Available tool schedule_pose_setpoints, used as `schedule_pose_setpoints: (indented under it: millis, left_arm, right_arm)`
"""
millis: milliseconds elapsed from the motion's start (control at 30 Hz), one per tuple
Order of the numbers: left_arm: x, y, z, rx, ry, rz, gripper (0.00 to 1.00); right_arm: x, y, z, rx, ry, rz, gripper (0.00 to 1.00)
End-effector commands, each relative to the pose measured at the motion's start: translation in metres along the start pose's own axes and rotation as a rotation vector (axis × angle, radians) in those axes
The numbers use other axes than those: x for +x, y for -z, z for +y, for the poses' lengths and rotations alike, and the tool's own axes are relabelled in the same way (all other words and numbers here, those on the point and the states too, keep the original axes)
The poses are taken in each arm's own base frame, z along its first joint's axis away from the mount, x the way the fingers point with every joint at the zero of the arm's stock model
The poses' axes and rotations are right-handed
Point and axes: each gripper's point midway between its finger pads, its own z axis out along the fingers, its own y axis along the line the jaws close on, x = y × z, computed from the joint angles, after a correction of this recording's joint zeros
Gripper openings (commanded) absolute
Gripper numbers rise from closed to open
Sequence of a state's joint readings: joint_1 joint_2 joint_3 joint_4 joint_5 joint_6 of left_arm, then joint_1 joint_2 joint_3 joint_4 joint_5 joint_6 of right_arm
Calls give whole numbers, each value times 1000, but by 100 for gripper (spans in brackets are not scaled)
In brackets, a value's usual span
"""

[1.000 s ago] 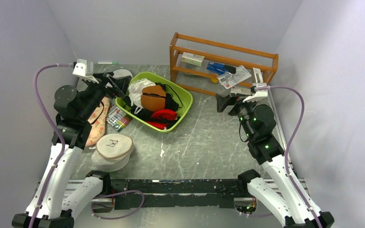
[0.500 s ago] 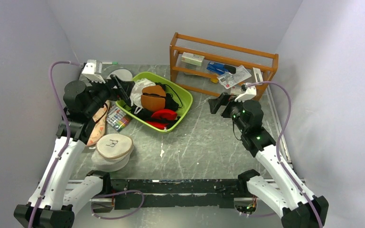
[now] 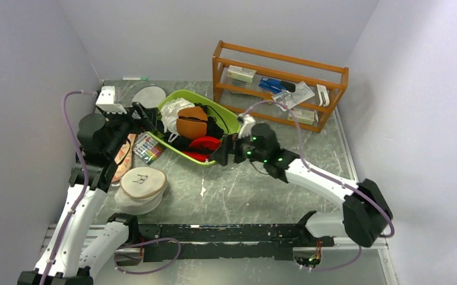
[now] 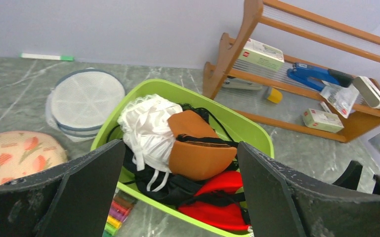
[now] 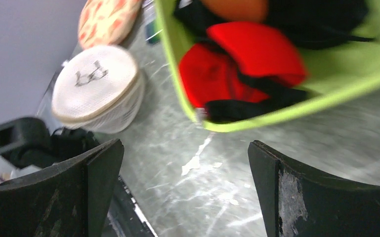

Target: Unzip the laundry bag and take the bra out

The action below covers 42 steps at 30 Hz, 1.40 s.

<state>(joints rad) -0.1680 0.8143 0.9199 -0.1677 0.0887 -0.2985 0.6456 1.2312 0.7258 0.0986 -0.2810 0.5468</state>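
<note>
Right gripper (image 5: 183,148) gapes empty, laundry bag (image 5: 96,84) ahead to its left, likely aligned for unzipping; left gripper (image 4: 180,145) likewise released.

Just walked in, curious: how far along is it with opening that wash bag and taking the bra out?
Nothing looks done: the laundry bag sits untouched and looks closed, no maroon bra in sight. In hand: nothing; the left claw and right claw are open and empty by the green bin. Left: unzipping the bag, pulling the bra out.
</note>
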Motion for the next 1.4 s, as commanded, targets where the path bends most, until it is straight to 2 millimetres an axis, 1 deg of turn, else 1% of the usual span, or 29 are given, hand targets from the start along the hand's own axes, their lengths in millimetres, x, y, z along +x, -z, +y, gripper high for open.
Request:
schedule_pose_setpoints:
  millis: [0, 33, 67, 133, 200, 233, 333, 467, 500, 533, 600, 700, 767, 833, 900, 967, 1033, 1067, 1167, 1200, 1300, 1367]
  left_arm:
    - [-8, 14, 23, -112, -41, -64, 95]
    - [-8, 16, 24, -121, -43, -68, 95]
    - [-8, 17, 26, -133, -48, -68, 96]
    - [-8, 18, 29, -146, -53, -68, 95]
    - [-8, 18, 30, -152, -55, -69, 95]
    - [-8, 19, 30, -153, -56, -69, 95]
    - [-8, 20, 29, -150, -58, -70, 95]
    - [-7, 20, 28, -145, -62, -67, 95]
    - [-7, 20, 27, -143, -63, -67, 95]
    - [-7, 21, 27, -139, -64, -67, 96]
    - [-7, 21, 26, -136, -66, -67, 96]
    - [-6, 21, 25, -133, -69, -64, 95]
    - [-5, 21, 24, -131, -69, -64, 95]
    - [-5, 22, 23, -124, -69, -65, 95]
    - [-5, 21, 22, -120, -71, -64, 95]
    - [-4, 21, 22, -120, -71, -63, 96]
    - [-4, 21, 22, -119, -71, -62, 95]
    - [-4, 21, 22, -121, -71, -60, 96]
    - [-3, 21, 23, -121, -72, -57, 95]
    - [-3, 20, 22, -119, -72, -57, 96]
    - [-2, 19, 22, -117, -71, -54, 96]
    - [-1, 19, 21, -109, -73, -51, 95]
  right_arm:
    - [9, -30, 67, -175, 108, 36, 100]
    - [17, -38, 81, -206, 123, 56, 100]
    - [28, -46, 99, -242, 140, 77, 100]
    - [43, -62, 121, -284, 154, 114, 100]
    - [60, -80, 138, -311, 139, 162, 100]
    - [61, -88, 149, -335, 125, 172, 100]
    - [79, -108, 170, -394, 63, 237, 100]
    - [99, -133, 183, -380, -21, 301, 100]
    - [106, -139, 182, -367, -40, 314, 100]
    - [108, -142, 185, -364, -53, 316, 100]
    - [118, -150, 182, -342, -77, 336, 100]
    - [133, -157, 176, -317, -74, 374, 91]
    - [139, -159, 170, -295, -80, 389, 86]
    - [142, -157, 169, -303, -75, 397, 76]
    - [145, -156, 169, -308, -68, 406, 64]
    - [148, -154, 169, -320, -64, 418, 45]
    - [151, -153, 164, -313, -56, 422, 30]
    - [151, -152, 163, -310, -49, 422, 25]
    - [149, -147, 153, -279, -28, 411, 12]
    - [150, -144, 148, -266, -20, 413, 9]
    - [151, -134, 134, -235, 34, 413, 2]
    - [153, -123, 120, -192, 74, 412, 0]
